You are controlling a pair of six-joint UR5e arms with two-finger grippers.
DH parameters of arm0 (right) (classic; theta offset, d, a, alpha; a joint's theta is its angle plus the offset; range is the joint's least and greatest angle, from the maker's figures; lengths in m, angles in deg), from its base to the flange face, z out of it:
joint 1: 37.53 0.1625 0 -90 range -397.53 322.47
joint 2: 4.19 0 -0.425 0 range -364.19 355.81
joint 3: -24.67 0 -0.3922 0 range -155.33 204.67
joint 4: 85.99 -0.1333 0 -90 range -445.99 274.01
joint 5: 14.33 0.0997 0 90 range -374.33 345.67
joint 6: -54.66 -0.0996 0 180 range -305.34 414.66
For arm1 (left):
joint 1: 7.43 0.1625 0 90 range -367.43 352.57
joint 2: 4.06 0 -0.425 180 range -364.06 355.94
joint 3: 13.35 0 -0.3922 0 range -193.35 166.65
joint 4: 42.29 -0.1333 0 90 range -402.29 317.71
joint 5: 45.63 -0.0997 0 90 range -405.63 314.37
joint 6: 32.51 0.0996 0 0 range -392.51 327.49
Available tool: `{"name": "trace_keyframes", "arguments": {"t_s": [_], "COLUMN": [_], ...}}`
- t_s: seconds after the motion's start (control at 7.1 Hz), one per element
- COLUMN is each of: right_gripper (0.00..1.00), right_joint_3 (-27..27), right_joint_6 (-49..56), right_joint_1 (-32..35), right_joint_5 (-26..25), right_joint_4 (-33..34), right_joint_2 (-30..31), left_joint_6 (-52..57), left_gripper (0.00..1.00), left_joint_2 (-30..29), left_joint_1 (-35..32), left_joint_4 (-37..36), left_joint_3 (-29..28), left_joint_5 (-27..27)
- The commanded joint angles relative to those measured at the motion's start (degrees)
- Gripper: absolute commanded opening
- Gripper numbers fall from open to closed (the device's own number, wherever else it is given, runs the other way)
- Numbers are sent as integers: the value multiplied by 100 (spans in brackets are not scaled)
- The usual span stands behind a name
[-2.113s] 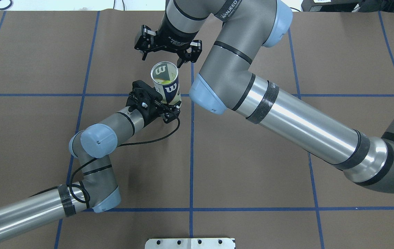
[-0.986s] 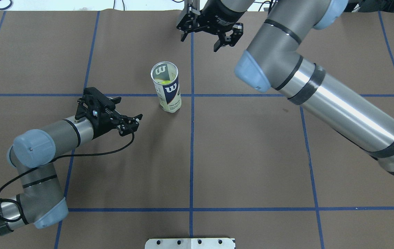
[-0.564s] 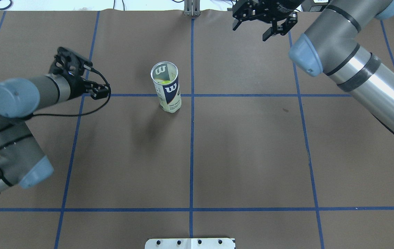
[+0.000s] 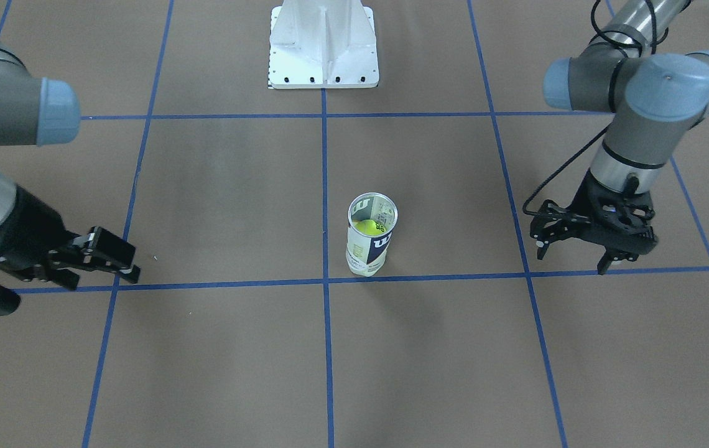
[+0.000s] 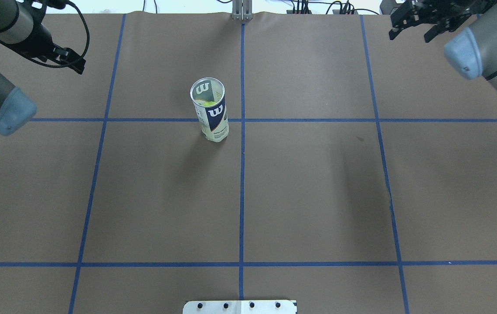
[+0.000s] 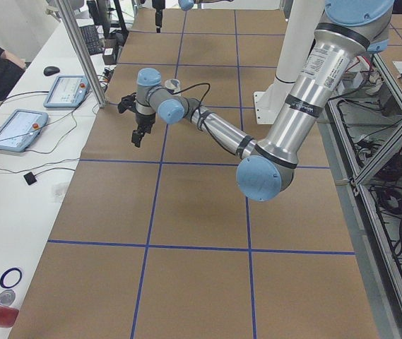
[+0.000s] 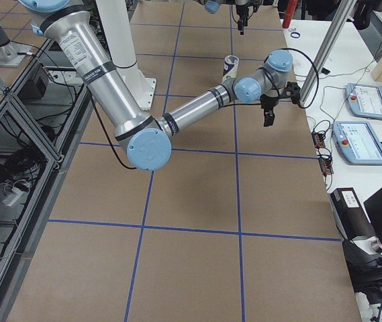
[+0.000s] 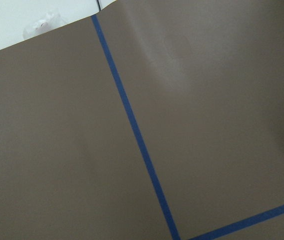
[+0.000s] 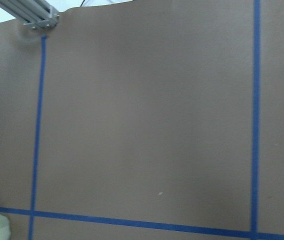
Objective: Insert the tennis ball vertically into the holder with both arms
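Note:
The holder, a clear can with a white and navy "W" label, stands upright and alone near the table's middle; it also shows in the front view and the right side view. A yellow-green tennis ball sits inside it, seen through the open top. My left gripper is open and empty, far off to the holder's side, at the table's far left corner in the overhead view. My right gripper is open and empty at the far right corner, also apart from the holder.
The white pedestal base stands at the robot's side of the table. Blue tape lines grid the brown table cover. Tablets and cables lie on the white benches beyond the far edge.
The left gripper was at the holder's lower part and has let go and swung out to the far left. The right gripper has moved away from over the holder's mouth and swung far right.

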Motion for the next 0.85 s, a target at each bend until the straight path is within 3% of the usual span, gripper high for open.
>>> {"name": "trace_keyframes", "arguments": {"t_s": [0.0,0.14,0.28,0.42,0.7], "right_gripper": [99,99,99,99,99], "right_joint_3": [223,381,548,645,506], "right_joint_6": [1608,2179,2420,3101,3388], "right_joint_1": [491,736,913,1175,1284], "right_joint_5": [-291,-328,-311,-233,-424], "right_joint_4": [346,372,320,293,223], "right_joint_2": [568,710,999,1315,1641], "left_joint_6": [1198,2033,2155,2208,2191], "left_gripper": [99,99,99,100,100], "left_joint_2": [-58,-58,-76,194,494], "left_joint_1": [-541,-1014,-1341,-1597,-1932], "left_joint_4": [-316,-457,-441,-266,-239], "left_joint_3": [-438,-639,-972,-949,-957], "left_joint_5": [-39,-14,21,178,1046]}}
